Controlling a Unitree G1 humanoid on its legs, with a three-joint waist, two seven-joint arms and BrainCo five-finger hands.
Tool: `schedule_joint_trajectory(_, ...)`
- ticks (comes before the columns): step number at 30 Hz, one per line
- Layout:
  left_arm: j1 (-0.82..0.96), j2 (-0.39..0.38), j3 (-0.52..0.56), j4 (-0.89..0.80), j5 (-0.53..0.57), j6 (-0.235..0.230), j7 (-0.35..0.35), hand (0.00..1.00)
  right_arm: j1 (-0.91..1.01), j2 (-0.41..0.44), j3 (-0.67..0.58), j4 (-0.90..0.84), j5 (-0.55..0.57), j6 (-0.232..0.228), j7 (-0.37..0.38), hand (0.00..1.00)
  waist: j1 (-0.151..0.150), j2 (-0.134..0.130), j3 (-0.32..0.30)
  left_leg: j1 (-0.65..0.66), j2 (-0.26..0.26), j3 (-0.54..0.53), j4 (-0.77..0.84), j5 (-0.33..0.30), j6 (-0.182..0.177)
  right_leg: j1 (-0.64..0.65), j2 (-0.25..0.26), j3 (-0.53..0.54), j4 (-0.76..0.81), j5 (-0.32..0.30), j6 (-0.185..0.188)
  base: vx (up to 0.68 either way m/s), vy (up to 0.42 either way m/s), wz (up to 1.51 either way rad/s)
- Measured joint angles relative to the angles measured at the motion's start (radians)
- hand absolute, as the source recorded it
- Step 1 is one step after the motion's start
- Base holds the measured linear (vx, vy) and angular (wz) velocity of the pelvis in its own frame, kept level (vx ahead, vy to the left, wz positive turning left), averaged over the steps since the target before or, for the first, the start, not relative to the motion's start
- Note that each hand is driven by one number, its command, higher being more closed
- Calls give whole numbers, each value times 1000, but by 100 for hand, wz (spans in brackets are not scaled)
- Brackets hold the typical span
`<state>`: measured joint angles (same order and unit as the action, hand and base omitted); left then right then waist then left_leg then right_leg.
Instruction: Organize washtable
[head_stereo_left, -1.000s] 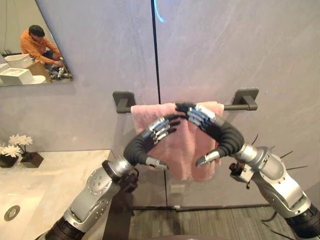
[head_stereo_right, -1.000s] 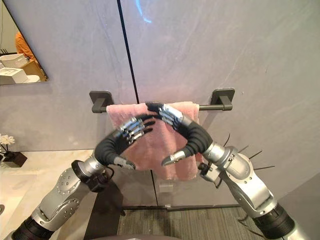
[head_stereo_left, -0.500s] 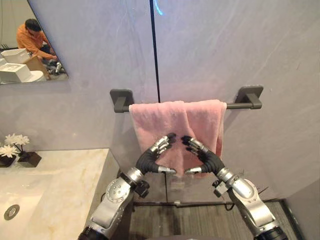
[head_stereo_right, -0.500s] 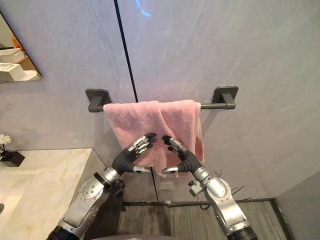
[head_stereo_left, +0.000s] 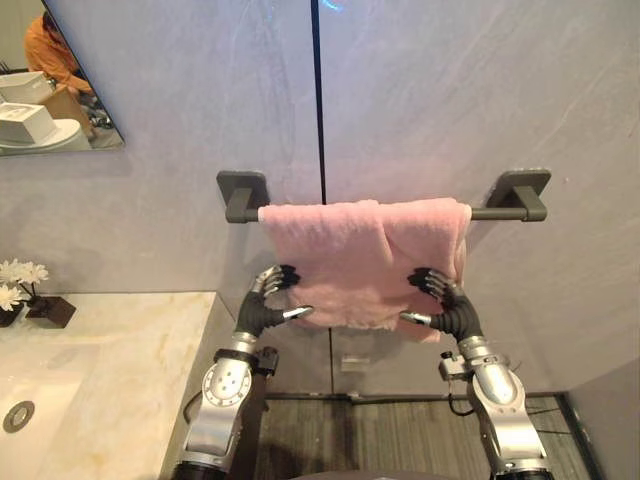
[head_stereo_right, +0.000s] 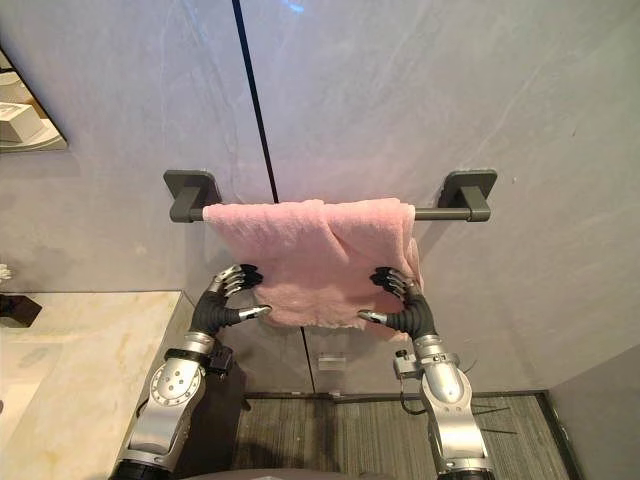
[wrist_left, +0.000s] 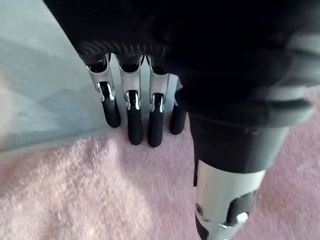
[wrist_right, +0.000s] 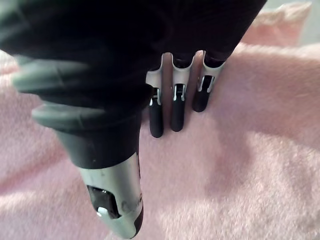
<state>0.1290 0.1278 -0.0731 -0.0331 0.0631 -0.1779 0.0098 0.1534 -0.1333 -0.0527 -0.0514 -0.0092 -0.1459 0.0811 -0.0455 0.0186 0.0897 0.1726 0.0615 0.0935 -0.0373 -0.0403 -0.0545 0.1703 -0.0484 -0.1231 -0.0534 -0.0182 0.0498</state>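
Left hand (head_stereo_left: 262, 305): open, raised at the lower left edge of the towel (head_stereo_left: 350, 255); fingers (wrist_left: 131, 120) straight and side by side, tips at the border between cloth and wall (head_stereo_left: 450, 90); thumb held apart in front of the cloth; pinching nothing.
Right hand (head_stereo_left: 450, 310): open likewise, at the towel's lower right; fingers (wrist_right: 175, 107) laid flat against the pink pile, thumb apart from them; gripping nothing.
Towel: pink, draped over the rail (head_stereo_left: 492, 213), hanging between the two hands; fairly flat on the left, doubled into an overlapping fold on the right; lower hem uneven, dropping lower on the right.
Rail: dark bar on the far wall, covered from the left bracket (head_stereo_left: 243, 193) most of the way across, bare for a short stretch by the right bracket (head_stereo_left: 525, 192).
Wall: grey stone, with a dark vertical seam running down behind the towel.
Counter (head_stereo_left: 110, 350): pale marble, near left, well apart from the towel; white flowers (head_stereo_left: 15, 280) in a dark pot at its far left; drain (head_stereo_left: 17, 415) at the near left corner.
Mirror (head_stereo_left: 60, 110): upper left, reflecting a person (head_stereo_left: 55, 50) in orange.
Done, by the look of it: towel hung on the rail and roughly spread.
Left, by the look of it: smoothing out the right-hand fold and levelling the hem; the rest of the counter not to be judged from here.
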Motion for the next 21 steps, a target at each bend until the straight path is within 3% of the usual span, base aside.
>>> schedule_joint_trajectory(8, 30, -55, 95, 0, 0, 17, 59, 0, 54, 87, -136, -56, 0, 0, -50, 0, -2, -12, 9, -3, 4, 10, 1, -5, -1, -6, 4, 10, -3, 0, 0, -12, -7, -3)
schedule_joint_trajectory(21, 128, -126, 158, -23, -4, 22, 76, 0, 182, 151, -252, -173, 0, -2, -78, 0, -8, -3, 16, -15, 6, 36, 17, -27, 3, -19, 2, 37, -1, 0, 1, -4, -4, -7)
